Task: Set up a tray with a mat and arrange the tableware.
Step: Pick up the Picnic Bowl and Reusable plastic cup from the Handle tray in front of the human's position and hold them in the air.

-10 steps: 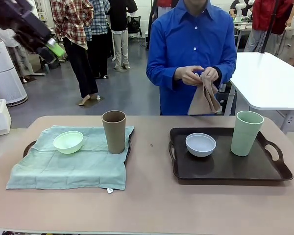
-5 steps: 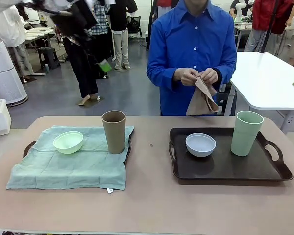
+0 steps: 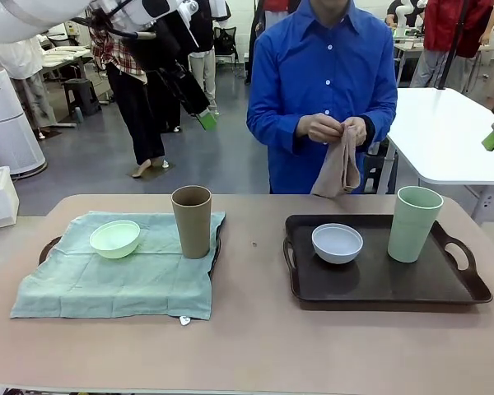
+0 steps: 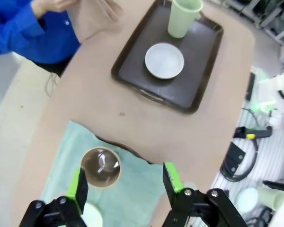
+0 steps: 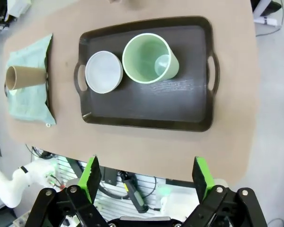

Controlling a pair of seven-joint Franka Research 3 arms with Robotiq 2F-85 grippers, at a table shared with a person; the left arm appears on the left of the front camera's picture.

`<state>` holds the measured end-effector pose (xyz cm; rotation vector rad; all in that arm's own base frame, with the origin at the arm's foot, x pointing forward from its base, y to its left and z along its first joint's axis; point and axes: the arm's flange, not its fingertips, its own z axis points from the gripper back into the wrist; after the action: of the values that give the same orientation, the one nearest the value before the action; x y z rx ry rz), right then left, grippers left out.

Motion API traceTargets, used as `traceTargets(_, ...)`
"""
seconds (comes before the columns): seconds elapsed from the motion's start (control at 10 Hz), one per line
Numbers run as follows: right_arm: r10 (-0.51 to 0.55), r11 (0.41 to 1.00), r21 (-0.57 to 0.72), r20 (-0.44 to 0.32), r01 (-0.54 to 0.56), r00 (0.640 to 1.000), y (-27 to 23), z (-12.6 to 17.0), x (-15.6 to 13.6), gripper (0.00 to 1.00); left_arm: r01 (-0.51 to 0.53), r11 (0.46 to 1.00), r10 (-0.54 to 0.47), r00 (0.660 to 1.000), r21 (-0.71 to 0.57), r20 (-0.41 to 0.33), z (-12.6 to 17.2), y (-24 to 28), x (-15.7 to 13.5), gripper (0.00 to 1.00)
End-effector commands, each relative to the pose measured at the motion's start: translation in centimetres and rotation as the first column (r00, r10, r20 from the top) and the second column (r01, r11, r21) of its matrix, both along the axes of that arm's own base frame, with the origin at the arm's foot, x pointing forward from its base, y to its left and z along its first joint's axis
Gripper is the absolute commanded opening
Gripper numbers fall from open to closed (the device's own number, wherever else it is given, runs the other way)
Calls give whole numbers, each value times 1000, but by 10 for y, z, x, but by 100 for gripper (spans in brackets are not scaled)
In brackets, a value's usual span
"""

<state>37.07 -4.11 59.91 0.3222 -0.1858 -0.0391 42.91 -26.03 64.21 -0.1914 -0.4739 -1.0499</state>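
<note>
On the left of the surface (image 3: pixel 255 346), a green mat (image 3: pixel 107 284) drapes over the left tray (image 3: pixel 48 247) and carries the mint green bowl (image 3: pixel 114 239) and the upright brown cup (image 3: pixel 192 220). The left gripper (image 4: pixel 124 177) hangs high above them, jaws apart and empty. Across the middle, a person holds a tan cloth (image 3: pixel 339 169); to the right, the right tray (image 3: pixel 379 284) bears the pale bowl (image 3: pixel 337 243) and pale green cup (image 3: pixel 412 223), with the right gripper (image 5: pixel 146 172) high overhead, jaws apart and empty.

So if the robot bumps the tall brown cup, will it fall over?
Probably. The brown cup is tall and narrow, so a push near its rim would likely tip it. The soft, wrinkled green cloth under it may make it wobblier. It looks empty, so probably light.
</note>
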Motion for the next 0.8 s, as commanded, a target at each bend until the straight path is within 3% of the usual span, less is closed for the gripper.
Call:
traceTargets(0.0,-23,1000,-21,-20,22,1000,6,1,-2,100,-7,1000,6,1000,21,21,5,6,-2,84)
traceTargets(0.1,0,1000,0,0,0,1000,0,0,0,100,0,1000,0,1000,0,0,0,0,0,84)
traceTargets(0.2,162,983,71,81,-168,983,-16,10,30,100,-29,999,29,999,-45,16,4,-12,6,84)
traceTargets(0.4,325,941,48,140,-334,935,-47,-3,77,100,-29,998,28,999,-61,-29,7,-50,21,84)
traceTargets(0.5,400,912,22,169,-410,901,-60,-11,88,100,-40,996,35,997,-77,-72,3,-66,28,84)
traceTargets(0.7,561,825,-88,261,-559,786,-78,-34,115,100,-96,995,91,985,-23,-144,-10,-108,41,84)
